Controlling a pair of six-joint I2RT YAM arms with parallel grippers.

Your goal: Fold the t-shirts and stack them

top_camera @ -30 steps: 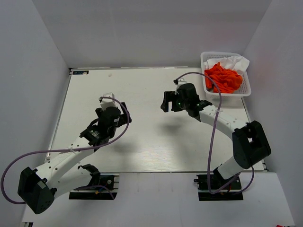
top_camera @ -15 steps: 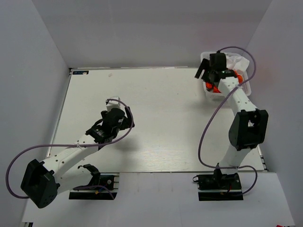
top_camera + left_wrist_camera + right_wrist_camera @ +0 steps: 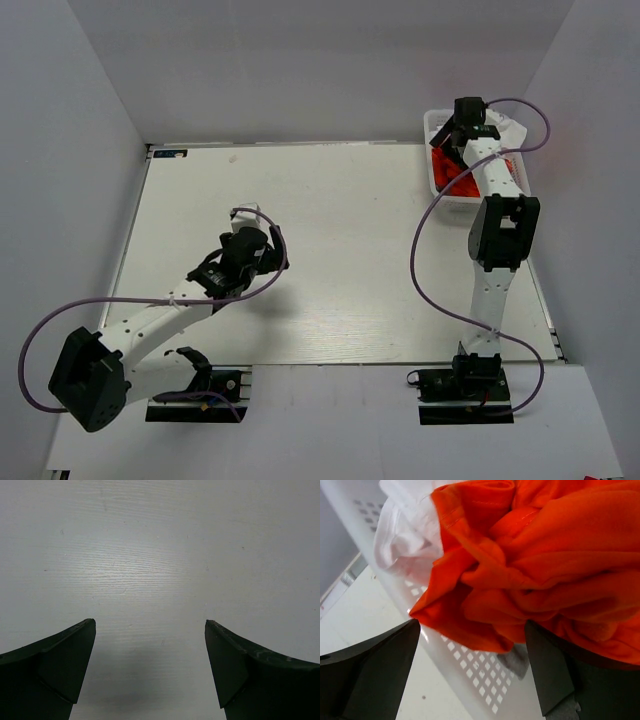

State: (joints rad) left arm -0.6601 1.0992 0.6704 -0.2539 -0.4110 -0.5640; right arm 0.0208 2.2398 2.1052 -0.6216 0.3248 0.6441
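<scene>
We are viewing the table (image 3: 330, 250), whose far right corner is carrying the lattice basket (image 3: 470, 675) containing the crumpled orange t-shirt (image 3: 545, 570) and white t-shirt (image 3: 405, 535), with the right gripper (image 3: 470, 625) hanging released close over the orange cloth and the left gripper (image 3: 150, 622) hanging released above the tabletop.

Pale, rectangular wood-grain worktop (image 3: 330, 290), enclosed by white walls on three sides. Directly on it: one white plastic lattice basket (image 3: 431, 130), standing flat on its base in the far right corner. Small dark label (image 3: 170, 153) at far left edge.
</scene>
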